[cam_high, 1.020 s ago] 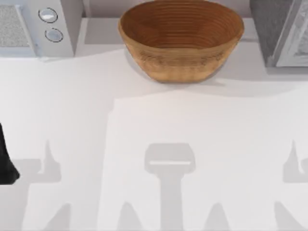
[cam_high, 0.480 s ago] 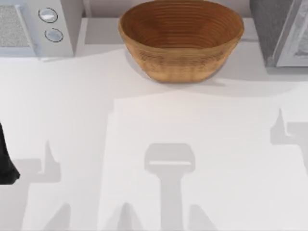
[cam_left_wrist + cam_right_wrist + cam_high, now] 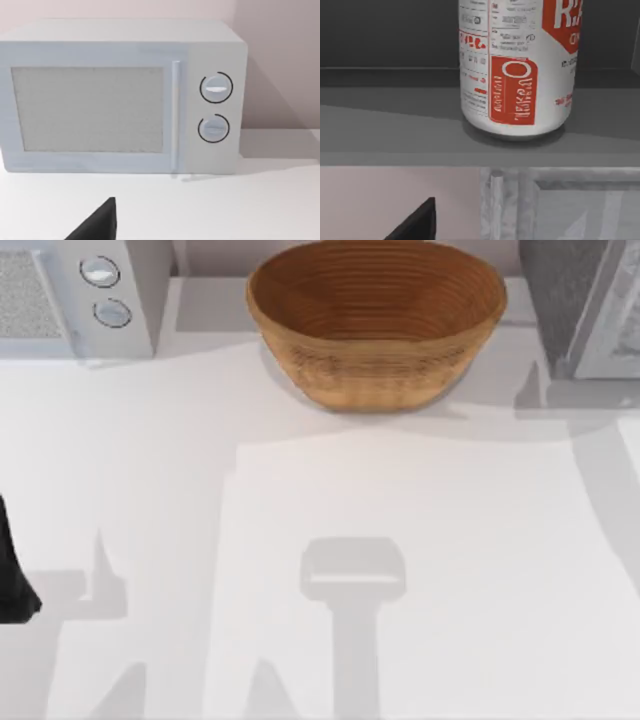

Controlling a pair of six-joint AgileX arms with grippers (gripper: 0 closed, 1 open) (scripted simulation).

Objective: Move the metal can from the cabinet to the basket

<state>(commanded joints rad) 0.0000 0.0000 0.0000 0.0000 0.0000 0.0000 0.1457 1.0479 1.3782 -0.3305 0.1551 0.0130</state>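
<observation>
The metal can (image 3: 517, 65), white-sided with red label panels, stands upright on the grey shelf (image 3: 390, 135) inside the cabinet (image 3: 562, 300), close in front of my right wrist camera. A dark tip of my right gripper (image 3: 417, 225) shows low in that view, short of the can and not touching it. The cabinet's pale-framed door (image 3: 612, 325) is closed at the table's back right. The brown woven basket (image 3: 376, 360) sits at the back centre, with nothing visible inside. My left arm (image 3: 14, 580) is parked at the left edge, with its gripper tip (image 3: 97, 227) facing the microwave.
A white microwave (image 3: 85, 295) with two round knobs stands at the back left. The closed door's grey frame (image 3: 560, 205) lies just below the shelf edge in the right wrist view. The white tabletop (image 3: 320, 500) stretches in front of the basket.
The right arm's shadow has slid from the table's right front up to the cabinet at the back right. The left arm has not moved.
</observation>
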